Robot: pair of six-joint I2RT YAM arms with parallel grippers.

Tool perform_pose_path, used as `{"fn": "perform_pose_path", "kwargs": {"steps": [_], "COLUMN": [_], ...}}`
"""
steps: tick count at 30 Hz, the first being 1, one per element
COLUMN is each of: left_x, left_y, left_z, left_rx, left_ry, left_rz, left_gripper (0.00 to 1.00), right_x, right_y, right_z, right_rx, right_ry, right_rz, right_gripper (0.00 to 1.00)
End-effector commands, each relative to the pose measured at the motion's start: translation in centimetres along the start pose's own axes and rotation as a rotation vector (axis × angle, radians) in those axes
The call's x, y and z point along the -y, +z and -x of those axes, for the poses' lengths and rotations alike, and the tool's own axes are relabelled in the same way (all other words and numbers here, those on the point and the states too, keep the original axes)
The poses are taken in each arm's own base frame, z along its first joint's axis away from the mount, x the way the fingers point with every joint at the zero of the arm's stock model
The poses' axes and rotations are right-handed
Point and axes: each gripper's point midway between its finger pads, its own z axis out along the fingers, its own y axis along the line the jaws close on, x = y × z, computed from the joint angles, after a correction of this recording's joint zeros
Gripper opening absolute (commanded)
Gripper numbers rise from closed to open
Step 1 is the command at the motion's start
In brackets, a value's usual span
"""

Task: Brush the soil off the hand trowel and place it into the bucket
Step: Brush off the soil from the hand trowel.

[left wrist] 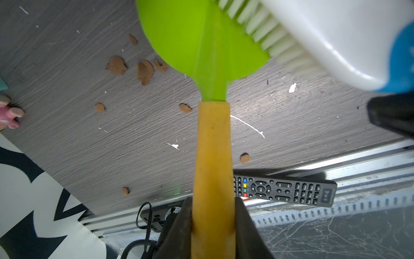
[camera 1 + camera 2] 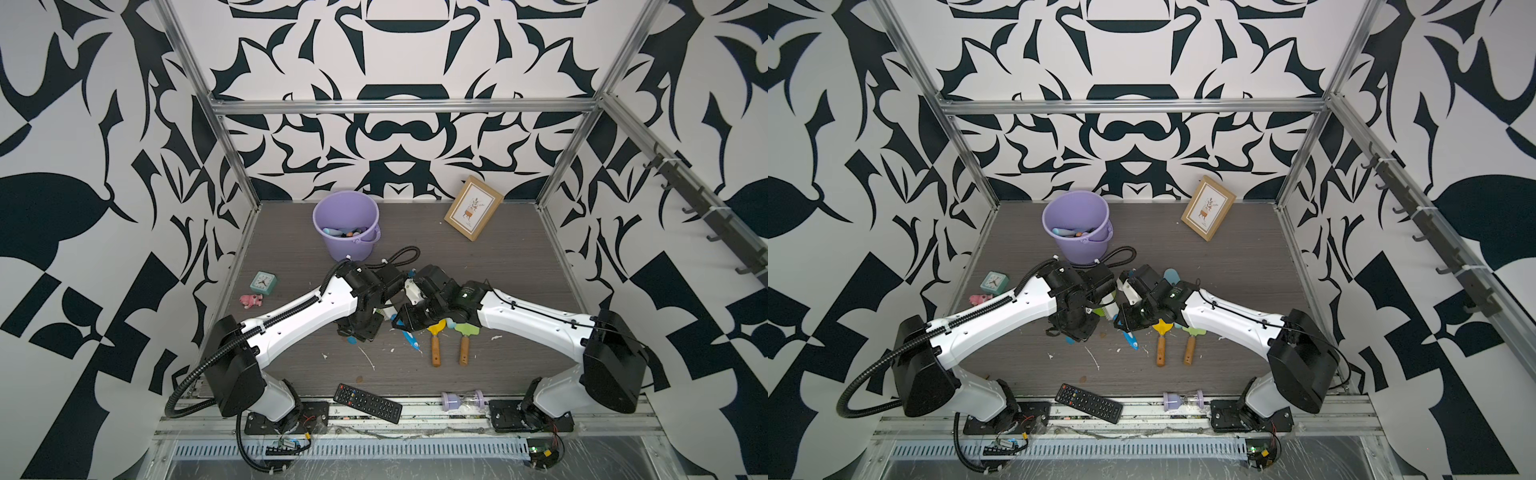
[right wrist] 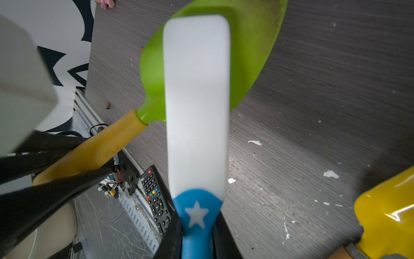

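Observation:
My left gripper is shut on the yellow wooden handle of the hand trowel, which is held above the table. Its green blade shows again in the right wrist view. My right gripper is shut on the blue handle of a white brush. The brush's bristles rest against the blade's edge. Small brown clumps of soil lie on the table below the blade. The lilac bucket stands at the back left of the table, beyond both grippers.
A yellow-bladed trowel and a green one lie under my right arm, with a blue tool beside them. At the front edge are a remote and an hourglass. A clock and pink toy sit left, a picture frame back right.

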Motion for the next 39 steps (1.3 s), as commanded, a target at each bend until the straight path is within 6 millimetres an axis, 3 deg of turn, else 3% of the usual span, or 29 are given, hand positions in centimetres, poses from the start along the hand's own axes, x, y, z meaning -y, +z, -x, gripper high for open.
{"fn": "perform_pose_path", "kwargs": {"steps": [1,8,14,17,21,26,30,33,36,39], "left_x": [-1.8,-2.4,-2.0,-1.9,-1.8,-1.3,-1.3,-1.7,-2.1,-0.8], "left_y": [-0.6,-0.3,-0.2,-0.2,-0.4,-0.5,0.0,0.5,1.8,2.7], "left_z": [-0.9,-0.7,-0.3,-0.3,0.0,0.5,0.8,1.1,0.7,0.3], "left_rx": [-0.031,-0.035,-0.030,-0.030,-0.017,0.011,0.014,0.033,0.051,0.082], "left_ry": [-0.017,-0.020,-0.018,-0.020,-0.024,-0.029,-0.038,-0.059,-0.076,-0.084], "left_rz": [0.091,0.136,0.124,0.117,0.111,0.081,0.072,0.096,0.112,0.006], "left_gripper": [0.00,0.00,0.00,0.00,0.00,0.00,0.00,0.00,0.00,0.00], "right_x": [1.6,2.2,-2.2,-3.6,-4.5,-3.1,1.4,3.7,4.2,4.5], "right_y": [-0.8,-3.1,-4.7,-4.0,-1.7,0.7,0.7,-0.5,-3.1,-5.4], "right_z": [0.5,1.1,2.8,2.8,2.1,1.0,0.6,0.7,1.8,2.4], "right_rx": [0.023,0.085,0.196,0.184,0.135,0.094,0.067,0.090,0.159,0.199], "right_ry": [-0.014,-0.032,-0.084,-0.095,-0.104,-0.065,0.001,0.078,0.113,0.113], "right_rz": [-0.121,-0.198,-0.026,0.044,0.079,0.069,-0.051,-0.036,0.001,0.005], "right_gripper": [0.00,0.00,0.00,0.00,0.00,0.00,0.00,0.00,0.00,0.00]}}
